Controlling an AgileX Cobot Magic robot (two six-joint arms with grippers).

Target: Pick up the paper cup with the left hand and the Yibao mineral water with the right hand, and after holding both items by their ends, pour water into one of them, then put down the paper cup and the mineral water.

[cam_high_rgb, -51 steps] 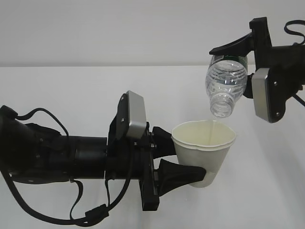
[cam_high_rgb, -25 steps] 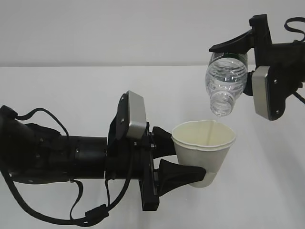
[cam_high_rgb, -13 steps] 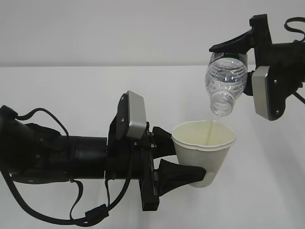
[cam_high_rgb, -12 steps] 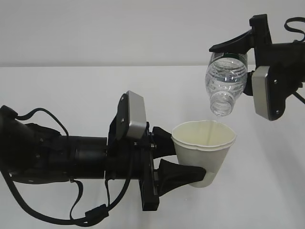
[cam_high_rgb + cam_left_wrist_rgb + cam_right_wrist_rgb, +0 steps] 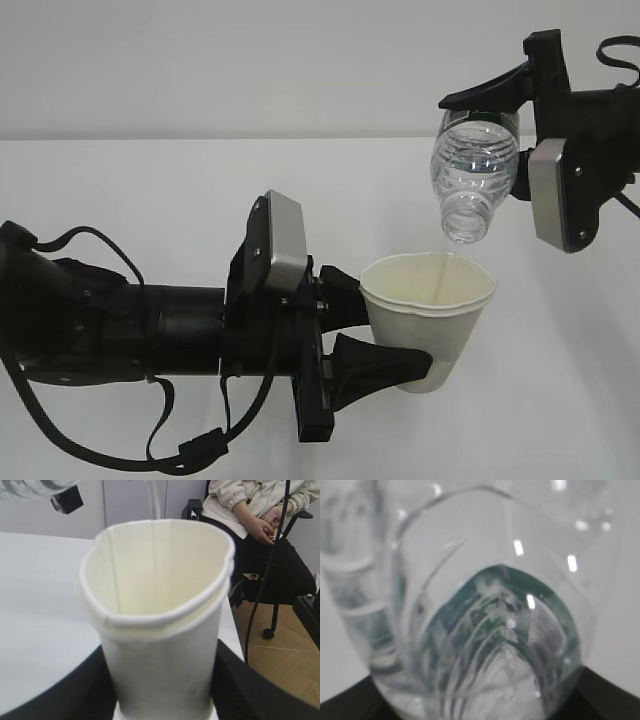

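Observation:
The white paper cup (image 5: 430, 315) is held upright above the table, and my left gripper (image 5: 385, 345) is shut on its lower body; both black fingers press its sides in the left wrist view, where the paper cup (image 5: 160, 625) fills the frame between the jaws of the left gripper (image 5: 162, 700). My right gripper (image 5: 500, 110) is shut on the base end of the Yibao mineral water (image 5: 473, 175), tipped neck-down over the cup. A thin stream of water (image 5: 443, 268) falls into the cup. The right wrist view is filled by the Yibao mineral water (image 5: 490, 625).
The white table (image 5: 150, 180) runs under both arms, with a plain wall behind. In the left wrist view a seated person (image 5: 260, 525) on a chair is beyond the table's right edge, with wooden floor (image 5: 285, 665) below.
Nothing has visibly moved; the bottle stays tipped over the cup and the thin stream keeps falling.

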